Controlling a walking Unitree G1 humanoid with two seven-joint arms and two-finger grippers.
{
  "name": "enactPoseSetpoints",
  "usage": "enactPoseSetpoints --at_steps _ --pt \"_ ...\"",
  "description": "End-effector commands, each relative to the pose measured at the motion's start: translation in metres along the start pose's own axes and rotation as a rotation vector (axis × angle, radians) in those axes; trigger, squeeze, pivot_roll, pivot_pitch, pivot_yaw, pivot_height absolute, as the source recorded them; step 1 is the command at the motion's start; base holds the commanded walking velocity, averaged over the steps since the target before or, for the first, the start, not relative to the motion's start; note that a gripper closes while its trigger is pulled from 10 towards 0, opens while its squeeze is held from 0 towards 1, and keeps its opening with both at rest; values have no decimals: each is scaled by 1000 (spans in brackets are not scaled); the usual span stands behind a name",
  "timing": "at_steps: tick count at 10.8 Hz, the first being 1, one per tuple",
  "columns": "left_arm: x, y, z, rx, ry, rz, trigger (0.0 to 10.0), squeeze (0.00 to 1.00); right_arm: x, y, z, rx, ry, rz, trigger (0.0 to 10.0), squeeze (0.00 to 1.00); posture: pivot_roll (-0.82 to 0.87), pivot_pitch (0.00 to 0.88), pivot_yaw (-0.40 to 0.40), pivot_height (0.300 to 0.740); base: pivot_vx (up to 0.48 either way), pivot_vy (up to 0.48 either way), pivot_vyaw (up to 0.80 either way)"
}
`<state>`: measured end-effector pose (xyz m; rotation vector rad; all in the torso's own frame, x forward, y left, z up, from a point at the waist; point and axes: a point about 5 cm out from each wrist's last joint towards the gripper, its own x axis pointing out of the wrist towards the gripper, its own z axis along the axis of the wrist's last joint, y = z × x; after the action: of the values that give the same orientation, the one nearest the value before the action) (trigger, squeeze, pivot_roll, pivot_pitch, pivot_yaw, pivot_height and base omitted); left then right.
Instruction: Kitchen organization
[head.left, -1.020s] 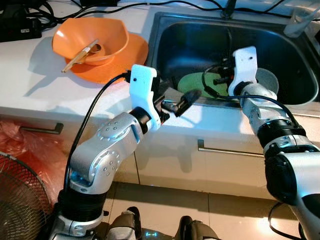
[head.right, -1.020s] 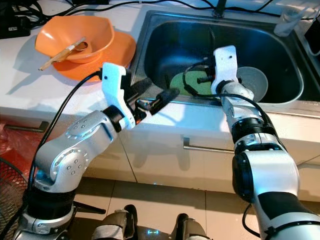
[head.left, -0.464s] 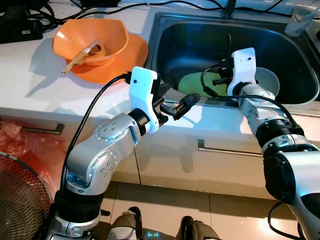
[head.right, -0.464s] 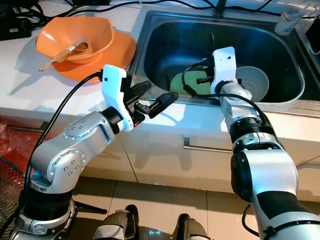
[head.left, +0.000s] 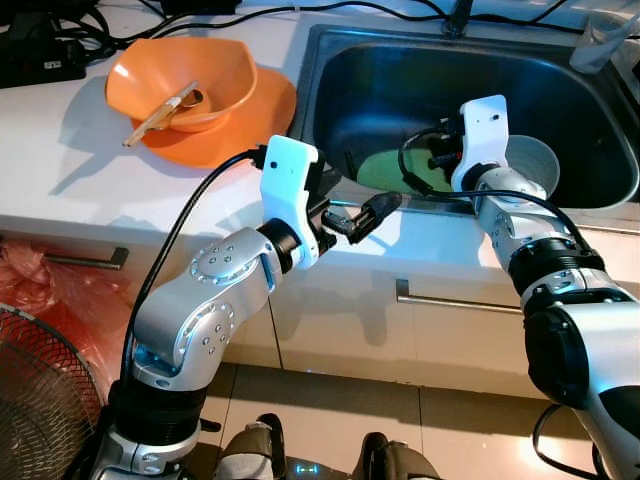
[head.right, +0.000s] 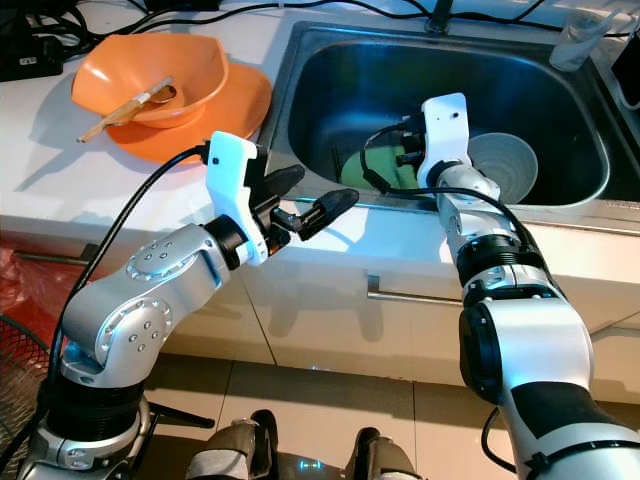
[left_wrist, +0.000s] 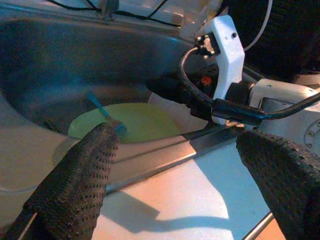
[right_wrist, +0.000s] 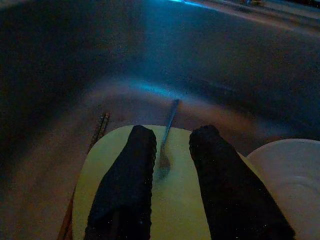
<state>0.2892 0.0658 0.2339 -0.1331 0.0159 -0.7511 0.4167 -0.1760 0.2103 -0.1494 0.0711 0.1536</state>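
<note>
My sink (head.left: 330, 90) holds a green plate (head.left: 385, 168) bearing a spoon (right_wrist: 166, 135), beside a white bowl (head.left: 530, 160). Right gripper (right_wrist: 172, 165) hovers over the plate, jaws slightly apart; left gripper (head.left: 372, 207), jaws wide, sits above the table (head.left: 60, 150) edge.

Orange bowl (head.left: 180, 75) on an orange plate (head.left: 240, 125), white countertop (head.left: 60, 170). Grey steel sink (head.left: 330, 70) with a lime-green plate (right_wrist: 175, 200), a silver spoon (right_wrist: 167, 135), a white bowl (head.left: 530, 165). Black, dimple-textured fingers (left_wrist: 75, 185) on silver arms; red bag (head.left: 50, 290) below.
</note>
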Motion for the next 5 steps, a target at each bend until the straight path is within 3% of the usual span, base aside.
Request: enactPoseSetpoints --at_steps 1,5 --pt "-1 -7 1 19 6 -41 10000 1000 -2 7 -21 18 85 23 10000 1000 176 206 27 740 0 0 0" --pt "1 -6 5 50 -7 -36 10000 1000 -2 3 -20 20 77 17 10000 1000 169 197 22 740 0 0 0"
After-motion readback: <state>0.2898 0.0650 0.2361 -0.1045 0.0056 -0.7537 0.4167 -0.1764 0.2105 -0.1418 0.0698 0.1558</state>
